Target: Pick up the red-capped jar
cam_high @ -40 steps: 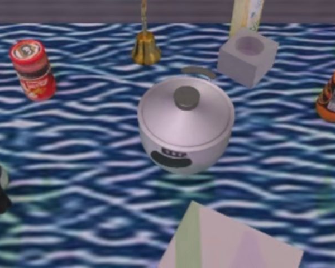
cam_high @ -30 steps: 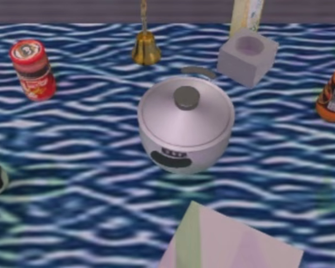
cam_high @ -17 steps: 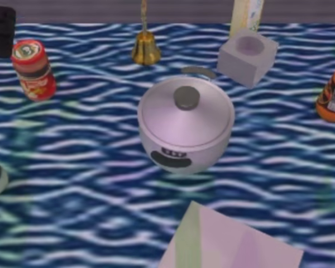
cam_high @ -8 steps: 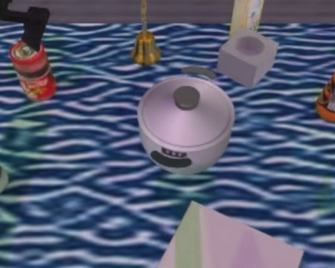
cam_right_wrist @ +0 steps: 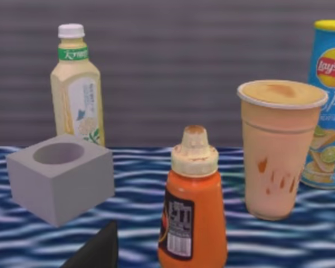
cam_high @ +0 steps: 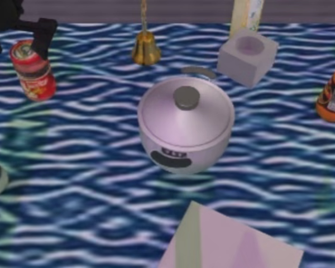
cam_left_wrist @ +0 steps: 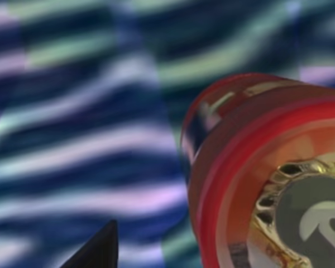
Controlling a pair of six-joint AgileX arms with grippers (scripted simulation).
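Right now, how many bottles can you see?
2: the orange bottle at the table's right edge, and a pale yellow bottle standing at the back behind the grey block. Others may be hidden.

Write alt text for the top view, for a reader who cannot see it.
The left pincer hangs at the red-capped jar, far left on a blue wavy cloth. A lidded grey pot sits centre, with a brass bell and a grey block behind it and an orange bottle at the right edge.

jar far left; pot centre; bell behind it.
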